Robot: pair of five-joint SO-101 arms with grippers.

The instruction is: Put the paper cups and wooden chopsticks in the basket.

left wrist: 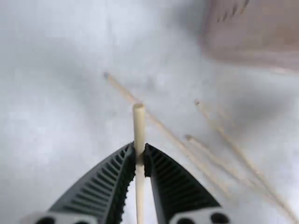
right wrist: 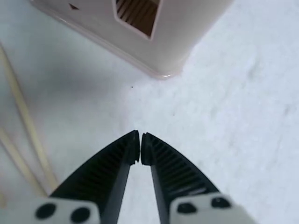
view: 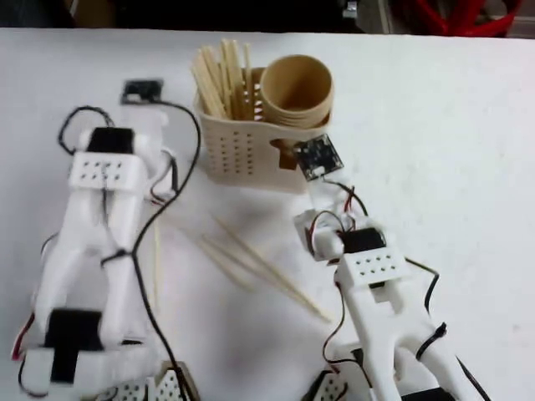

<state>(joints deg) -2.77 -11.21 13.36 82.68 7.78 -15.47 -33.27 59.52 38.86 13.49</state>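
- While my left hand [left wrist: 139, 156] pinches one chopstick [left wrist: 138, 116], jaws closed tight on it with a short end poking past, I judge the stick light, stiff and smooth. A hold nearer mid-length should stop it swivelling.
- My right hand [right wrist: 140, 148] is closed with nothing in it, near the basket's corner.
- The basket [view: 238, 159], upper centre of the high view, holds a bundle of chopsticks [view: 219, 79] upright on its left and stacked paper cups [view: 297, 88] on its right.
- Several loose chopsticks [view: 263, 271] lie on the tabletop [view: 451, 150] mid-frame, below the basket, between the arms.
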